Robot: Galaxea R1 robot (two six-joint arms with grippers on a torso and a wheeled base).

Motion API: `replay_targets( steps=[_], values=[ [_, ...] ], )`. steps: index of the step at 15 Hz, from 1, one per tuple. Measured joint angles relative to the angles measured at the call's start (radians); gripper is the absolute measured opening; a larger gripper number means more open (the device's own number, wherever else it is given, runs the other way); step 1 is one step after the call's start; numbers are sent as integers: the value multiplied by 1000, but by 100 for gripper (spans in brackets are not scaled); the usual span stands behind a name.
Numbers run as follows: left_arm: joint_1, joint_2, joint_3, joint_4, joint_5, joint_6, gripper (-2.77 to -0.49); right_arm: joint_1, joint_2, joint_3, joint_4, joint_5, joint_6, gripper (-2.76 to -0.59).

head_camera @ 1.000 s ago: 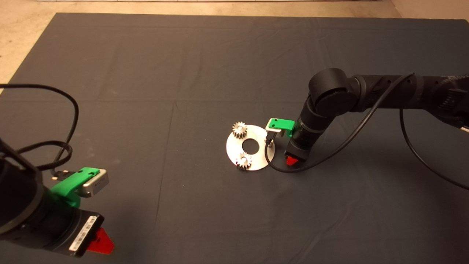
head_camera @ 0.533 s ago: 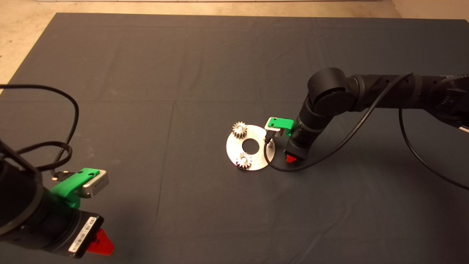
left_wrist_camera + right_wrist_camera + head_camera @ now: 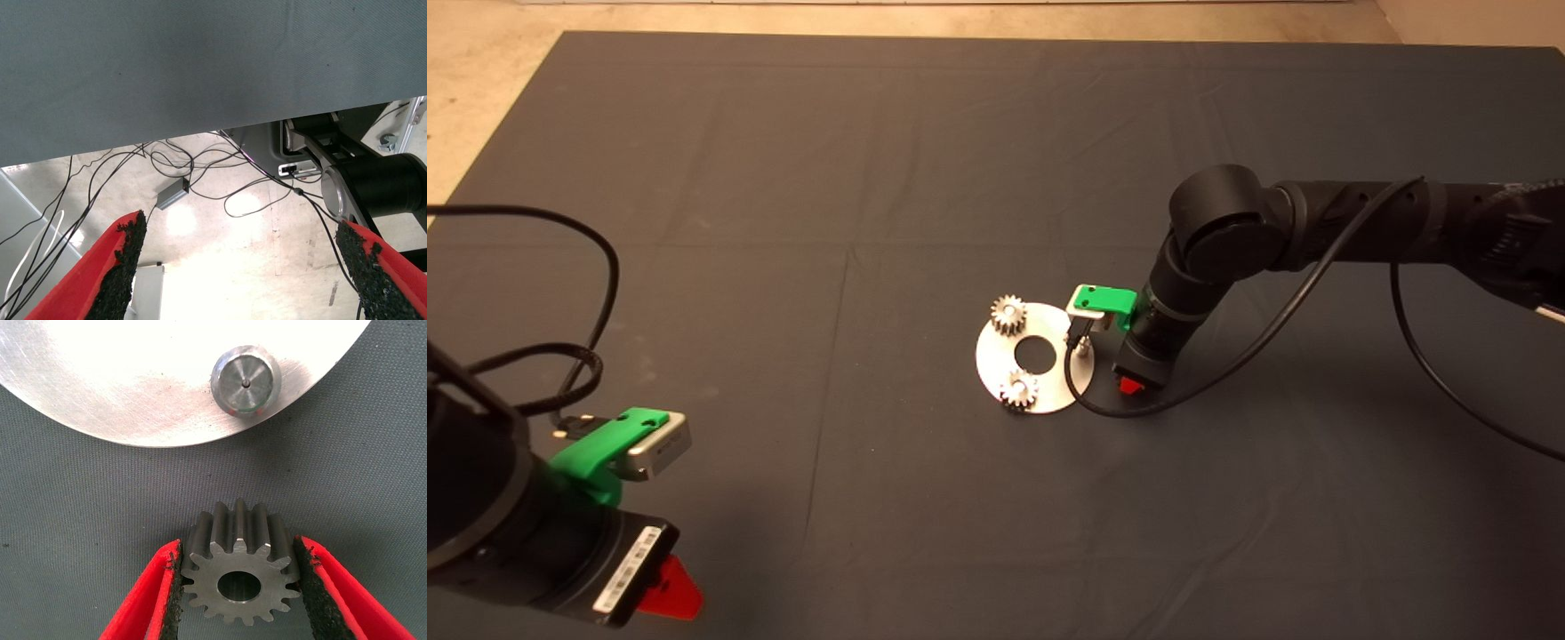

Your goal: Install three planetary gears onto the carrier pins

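The right end effector (image 3: pixel 238 587), clamped on the third gear (image 3: pixel 239 576), has crept closer to the disc (image 3: pixel 996 364) and its bare pin (image 3: pixel 245 381).

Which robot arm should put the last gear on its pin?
The right. Its gripper already holds the last gear just beside the bare pin on the disc. The left gripper waits empty at the mat's near corner, far away.

Right gripper (image 3: pixel 239 587) pointing down at mid-mat, red fingers (image 3: pixel 150 600) clamped on a gear (image 3: pixel 239 577), left gripper (image 3: pixel 243 273) parked at lower left, fingers spread.
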Motion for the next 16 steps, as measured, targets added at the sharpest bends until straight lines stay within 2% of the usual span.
replay_targets(
  steps=[16],
  values=[
    [0, 0, 7, 0, 0, 0, -124, 0, 0, 0, 0, 0, 4, -232]
  ],
)
